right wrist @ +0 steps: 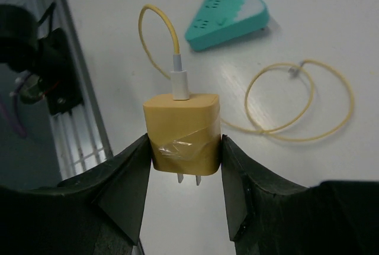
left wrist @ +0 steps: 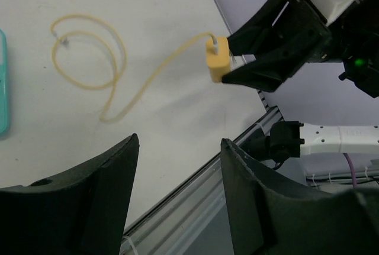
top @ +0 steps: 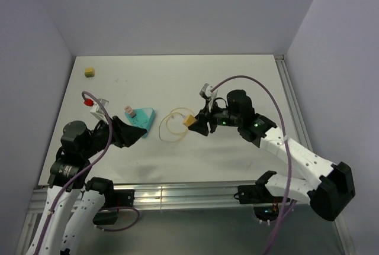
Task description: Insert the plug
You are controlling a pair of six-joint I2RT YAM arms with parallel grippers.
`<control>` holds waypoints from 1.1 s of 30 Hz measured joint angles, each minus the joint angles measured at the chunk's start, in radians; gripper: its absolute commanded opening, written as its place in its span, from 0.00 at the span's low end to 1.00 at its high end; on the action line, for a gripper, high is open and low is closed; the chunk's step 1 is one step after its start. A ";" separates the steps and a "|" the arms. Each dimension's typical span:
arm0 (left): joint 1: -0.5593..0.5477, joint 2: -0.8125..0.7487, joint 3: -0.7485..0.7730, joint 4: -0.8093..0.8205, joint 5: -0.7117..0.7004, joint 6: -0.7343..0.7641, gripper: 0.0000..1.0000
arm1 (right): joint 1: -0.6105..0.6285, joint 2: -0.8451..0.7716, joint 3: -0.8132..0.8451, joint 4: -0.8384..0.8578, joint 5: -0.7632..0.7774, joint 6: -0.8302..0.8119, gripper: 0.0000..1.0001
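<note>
The plug (right wrist: 183,131) is a small yellow block wrapped in clear tape, its two metal prongs facing the right wrist camera. My right gripper (right wrist: 185,142) is shut on it, one finger on each side. In the top view the plug (top: 189,120) is held mid-table, and its thin yellow cable (top: 172,126) lies in loops to the left. The teal wedge-shaped block (top: 142,116) rests left of those loops. My left gripper (top: 141,132) sits just below-left of that block, jaws apart with nothing between them (left wrist: 179,142). The left wrist view also shows the plug (left wrist: 217,61) and cable (left wrist: 89,60).
A pink piece (top: 128,110) sits at the teal block's left end. A small yellow cube (top: 89,72) lies at the far left corner. An aluminium rail (top: 177,196) runs along the near edge, and another rail (top: 291,104) borders the right side.
</note>
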 measured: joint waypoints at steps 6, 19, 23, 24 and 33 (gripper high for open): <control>0.000 -0.016 0.063 0.023 0.068 -0.005 0.63 | 0.119 -0.190 0.014 -0.114 -0.047 -0.049 0.00; 0.000 -0.020 0.167 0.033 0.173 -0.011 0.85 | 0.319 -0.076 0.073 -0.215 0.005 -0.067 0.00; 0.000 0.022 0.143 0.046 0.226 -0.032 0.84 | 0.343 -0.043 0.075 -0.216 0.019 -0.071 0.00; 0.000 0.026 0.129 0.056 0.238 -0.042 0.83 | 0.346 -0.038 0.076 -0.217 0.023 -0.074 0.00; -0.003 0.124 -0.004 0.116 0.293 -0.107 0.80 | 0.349 0.028 0.169 -0.223 0.040 -0.129 0.00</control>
